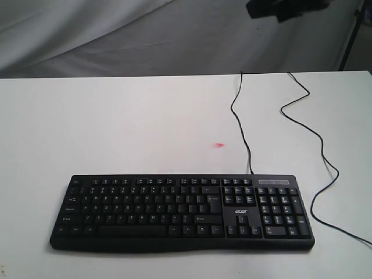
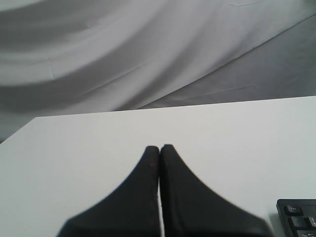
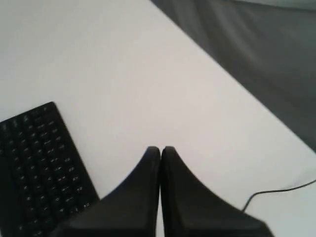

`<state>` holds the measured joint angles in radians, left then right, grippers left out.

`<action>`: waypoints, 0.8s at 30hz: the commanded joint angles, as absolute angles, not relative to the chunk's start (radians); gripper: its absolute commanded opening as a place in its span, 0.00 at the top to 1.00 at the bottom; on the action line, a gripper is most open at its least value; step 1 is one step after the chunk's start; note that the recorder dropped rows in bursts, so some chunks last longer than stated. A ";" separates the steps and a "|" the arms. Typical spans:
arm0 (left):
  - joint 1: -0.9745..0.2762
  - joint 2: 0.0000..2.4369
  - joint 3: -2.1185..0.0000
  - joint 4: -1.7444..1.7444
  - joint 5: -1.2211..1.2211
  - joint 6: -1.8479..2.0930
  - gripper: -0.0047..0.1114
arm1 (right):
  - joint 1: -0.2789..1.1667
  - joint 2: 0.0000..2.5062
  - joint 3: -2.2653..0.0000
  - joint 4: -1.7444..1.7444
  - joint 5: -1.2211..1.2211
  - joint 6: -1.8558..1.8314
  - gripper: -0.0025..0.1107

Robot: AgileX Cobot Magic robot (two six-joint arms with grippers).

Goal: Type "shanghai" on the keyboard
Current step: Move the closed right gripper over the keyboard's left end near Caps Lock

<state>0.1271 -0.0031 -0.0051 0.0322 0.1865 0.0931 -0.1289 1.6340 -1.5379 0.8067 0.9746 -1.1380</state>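
Grey draped cloth (image 1: 116, 35) hangs behind a white table (image 1: 116, 128), and the wide black plastic keyboard (image 1: 181, 213) lies on the near part of that table, its long axis running left to right across the exterior view, number pad to the right. Its thin black cable (image 1: 249, 152) snakes away toward the far edge, past a small red mark (image 1: 219, 145) on the bare surface

Only the right arm shows in the exterior view. The left gripper (image 2: 159, 148) has its two dark fingers pressed together with nothing between them, and only a corner of the keyboard (image 2: 298, 217) shows off to one side of it. The right gripper (image 3: 160, 149) is likewise closed and empty, with one end of the keyboard (image 3: 39, 168) off to its side

No gripper is over the keys yet. Since the letter block fills the keyboard's left part, the left arm is likely nearer to the first letter; the legends are too small to read
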 commanded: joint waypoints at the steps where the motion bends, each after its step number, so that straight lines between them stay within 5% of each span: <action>1: 0.123 0.000 0.000 0.032 0.184 0.090 0.95 | -0.079 1.726 -1.542 0.834 1.010 -1.217 0.98; 24: 0.123 0.000 0.000 0.032 0.184 0.090 0.95 | 0.523 2.106 -1.533 0.929 0.640 -1.412 0.98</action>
